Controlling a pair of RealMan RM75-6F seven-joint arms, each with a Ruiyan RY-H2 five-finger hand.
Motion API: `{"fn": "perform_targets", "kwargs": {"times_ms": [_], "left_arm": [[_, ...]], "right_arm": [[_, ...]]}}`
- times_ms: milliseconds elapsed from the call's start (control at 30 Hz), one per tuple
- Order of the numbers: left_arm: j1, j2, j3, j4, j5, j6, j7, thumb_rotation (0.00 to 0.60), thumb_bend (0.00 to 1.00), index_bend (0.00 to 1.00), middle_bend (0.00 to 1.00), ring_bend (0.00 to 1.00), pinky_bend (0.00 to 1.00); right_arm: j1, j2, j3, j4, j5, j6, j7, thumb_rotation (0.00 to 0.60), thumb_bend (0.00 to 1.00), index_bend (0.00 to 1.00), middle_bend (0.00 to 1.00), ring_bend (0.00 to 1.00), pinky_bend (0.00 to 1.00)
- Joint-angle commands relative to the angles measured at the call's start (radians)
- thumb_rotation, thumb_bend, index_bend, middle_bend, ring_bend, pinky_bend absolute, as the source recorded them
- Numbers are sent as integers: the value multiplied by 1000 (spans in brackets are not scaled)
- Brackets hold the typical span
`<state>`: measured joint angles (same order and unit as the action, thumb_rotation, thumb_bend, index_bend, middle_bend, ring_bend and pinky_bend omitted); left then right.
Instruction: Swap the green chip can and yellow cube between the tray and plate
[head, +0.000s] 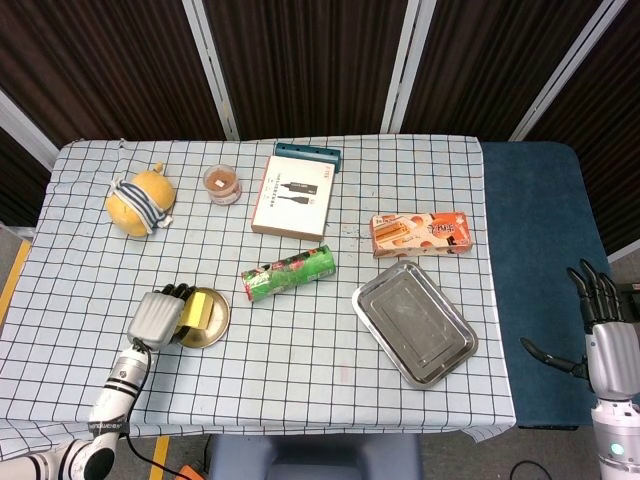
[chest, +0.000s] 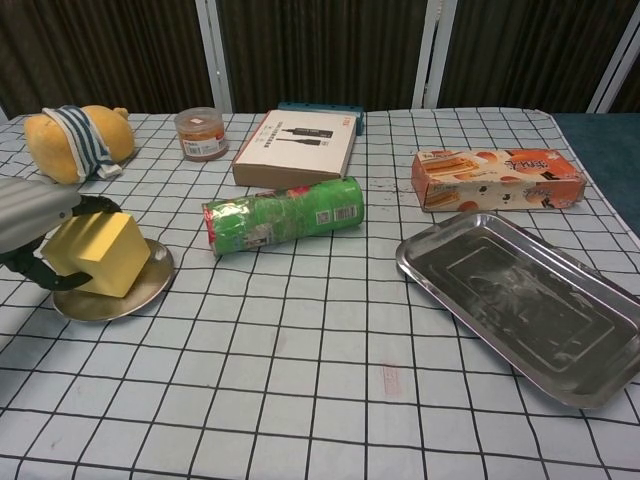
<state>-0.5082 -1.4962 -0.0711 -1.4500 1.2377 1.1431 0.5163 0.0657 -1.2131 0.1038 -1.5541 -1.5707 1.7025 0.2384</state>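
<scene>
The yellow cube (head: 201, 308) (chest: 95, 253) sits tilted over the small round plate (head: 207, 336) (chest: 112, 302) at the front left of the table. My left hand (head: 155, 318) (chest: 33, 213) grips the cube from its left side, fingers over the top and thumb under the near face. The green chip can (head: 290, 273) (chest: 283, 216) lies on its side on the cloth, between the plate and the tray. The steel tray (head: 414, 322) (chest: 520, 300) holds nothing. My right hand (head: 603, 335) hangs open off the table's right edge, seen only in the head view.
Along the back stand a striped plush toy (head: 138, 200) (chest: 75, 140), a small jar (head: 222, 183) (chest: 201, 133), a white flat box (head: 292, 196) (chest: 295, 147) with a teal box (head: 308, 153) behind it. A snack box (head: 421, 233) (chest: 497, 178) lies just beyond the tray.
</scene>
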Motion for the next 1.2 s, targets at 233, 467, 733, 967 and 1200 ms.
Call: {"fn": "perform_targets", "kwargs": {"times_ms": [233, 467, 733, 967, 1200], "left_arm": [[16, 41, 31, -158, 170, 101, -28, 600, 576, 377, 416, 419, 617], [-23, 21, 38, -318, 205, 43, 26, 600, 570, 377, 413, 420, 618], [-97, -138, -19, -374, 82, -35, 240, 600, 569, 374, 406, 420, 618], [-156, -255, -56, -363, -58, -46, 425, 600, 567, 365, 395, 420, 641], [-183, -303, -55, -381, -148, -13, 523, 600, 540, 277, 327, 395, 630]], "right_arm": [[-6, -1, 6, -3, -2, 1, 2, 600, 14, 0, 0, 0, 0], [-10, 2, 11, -2, -5, 3, 13, 600, 14, 0, 0, 0, 0], [-11, 15, 11, -4, -7, -9, 35, 600, 14, 0, 0, 0, 0], [-12, 37, 1, -8, -21, -21, 65, 600, 14, 0, 0, 0, 0], [-12, 46, 2, -10, -22, -25, 85, 600, 13, 0, 0, 0, 0]]}}
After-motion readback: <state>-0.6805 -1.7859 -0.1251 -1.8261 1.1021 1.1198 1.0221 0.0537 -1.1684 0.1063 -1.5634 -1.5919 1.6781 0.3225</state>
